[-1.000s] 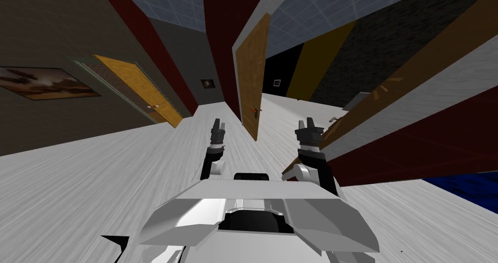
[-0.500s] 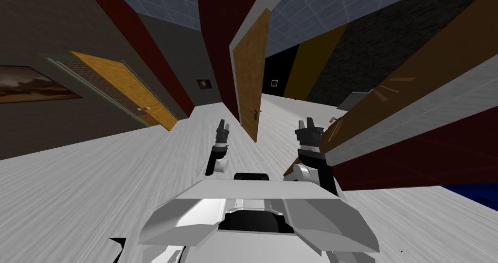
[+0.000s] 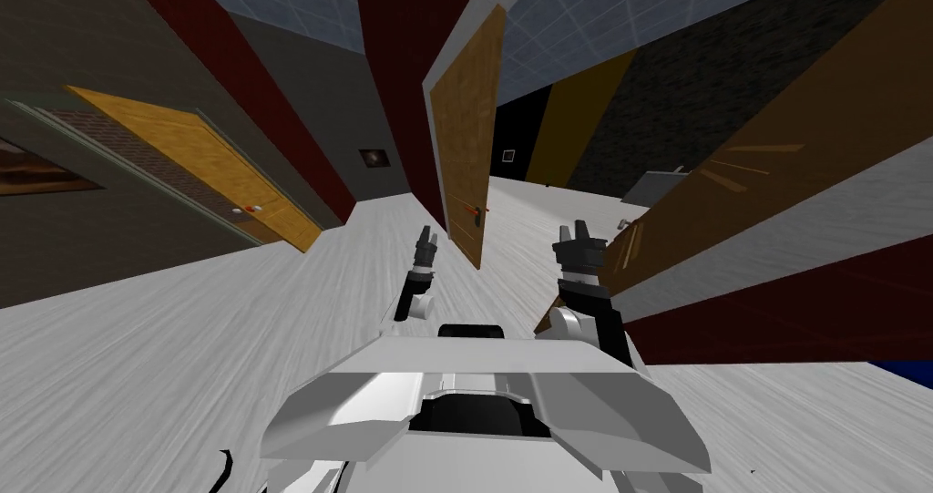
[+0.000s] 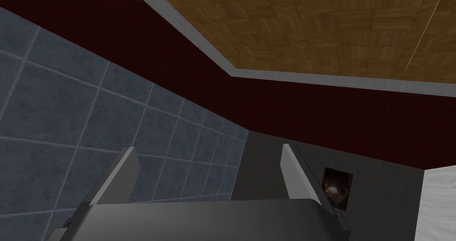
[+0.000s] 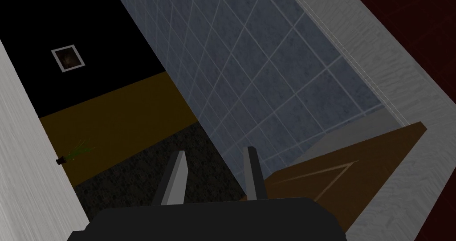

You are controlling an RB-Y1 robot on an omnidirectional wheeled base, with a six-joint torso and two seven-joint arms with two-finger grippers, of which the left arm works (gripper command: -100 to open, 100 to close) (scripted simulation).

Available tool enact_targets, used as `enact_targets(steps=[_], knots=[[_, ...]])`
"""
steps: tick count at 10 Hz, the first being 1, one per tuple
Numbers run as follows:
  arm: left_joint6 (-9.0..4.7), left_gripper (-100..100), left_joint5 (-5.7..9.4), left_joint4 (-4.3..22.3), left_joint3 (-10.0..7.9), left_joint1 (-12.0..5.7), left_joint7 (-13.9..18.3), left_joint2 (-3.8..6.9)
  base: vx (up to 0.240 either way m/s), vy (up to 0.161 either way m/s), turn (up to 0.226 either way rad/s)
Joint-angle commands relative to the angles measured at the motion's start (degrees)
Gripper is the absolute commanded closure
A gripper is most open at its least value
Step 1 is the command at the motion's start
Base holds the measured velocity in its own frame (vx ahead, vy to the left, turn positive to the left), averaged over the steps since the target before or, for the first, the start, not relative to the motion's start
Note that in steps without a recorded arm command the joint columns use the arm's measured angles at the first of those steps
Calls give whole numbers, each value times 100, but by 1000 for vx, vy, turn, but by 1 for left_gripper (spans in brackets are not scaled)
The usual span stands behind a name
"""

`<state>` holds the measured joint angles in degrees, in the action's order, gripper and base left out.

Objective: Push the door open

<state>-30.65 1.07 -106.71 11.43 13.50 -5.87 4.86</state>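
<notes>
Door: wood-patterned panel (image 3: 465,132), standing ajar and seen nearly edge-on, straight ahead over the pale floor (image 3: 182,351).
Handle: small orange lever (image 3: 474,210), low on the panel near its closer, free edge.
Left gripper: (image 3: 425,241) raised well short of the door, on its hinge side, not touching; fingers spread wide, nothing between them.
Right gripper: (image 3: 579,237) held off to the other side, apart from the door; fingers set closer with a clear gap, empty.
Handling, judged: a rigid hinged slab that should swing, not flex; no grasp is needed.
Contact point, judged: flat on the face beside the handle, far from the hinges, for leverage.
Risk, judged: thin fingers may skid on the smooth face or snag the lever.
</notes>
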Motion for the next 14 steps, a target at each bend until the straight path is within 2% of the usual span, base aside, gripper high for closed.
enact_targets(steps=[1,11,12,13,14], knots=[[27,-100,54,185,67,-128,27,14,94,57,-82],[117,-100,405,1390,496,-924,201,92,88,70,-82],[136,-100,479,1642,585,-1091,238,102,103,86,-143],[136,-100,479,1642,585,-1091,238,102,85,83,-55],[145,-100,515,1767,630,-1174,256,107,66,72,-47]])
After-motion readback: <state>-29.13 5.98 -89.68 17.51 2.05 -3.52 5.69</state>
